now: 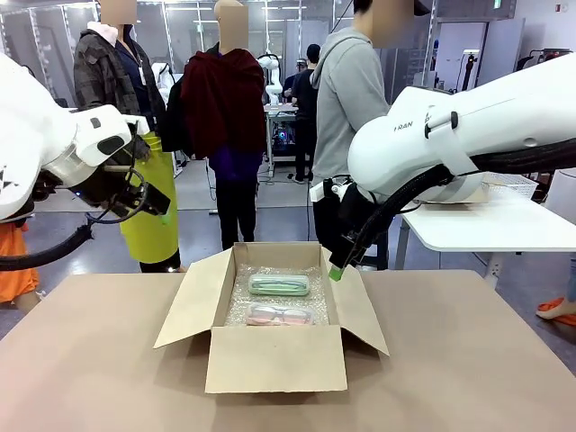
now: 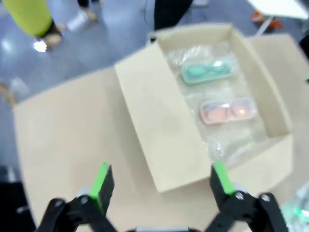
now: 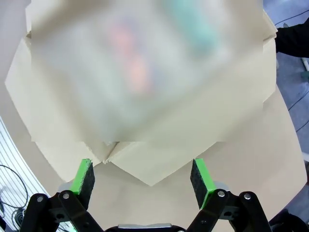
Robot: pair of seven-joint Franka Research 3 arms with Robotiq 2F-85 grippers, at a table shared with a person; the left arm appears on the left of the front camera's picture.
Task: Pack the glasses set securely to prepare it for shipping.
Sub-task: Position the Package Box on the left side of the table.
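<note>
An open cardboard box [image 1: 274, 360] stands mid-table, lined with bubble wrap [image 1: 239, 301]. Inside lie the two cases of the glasses set: the mint-green case [image 1: 279, 284] toward the far side and the pink-tinted clear case [image 1: 279, 315] nearer me. Both show in the left wrist view, mint-green case [image 2: 206, 71] and pink case [image 2: 227, 111]. My right gripper [image 1: 337, 270] hovers open over the box's right flap; from its wrist the gripper [image 3: 142, 181] looks down on a blurred box. My left gripper [image 2: 161, 183] is open and empty, raised well left of the box.
The box's four flaps stand spread outward, the left flap [image 1: 193, 301] wide. Brown table [image 1: 468, 360] lies bare around the box. A person in a grey hoodie [image 1: 346, 99] stands behind the far edge. A white side table [image 1: 486, 225] is at the right rear.
</note>
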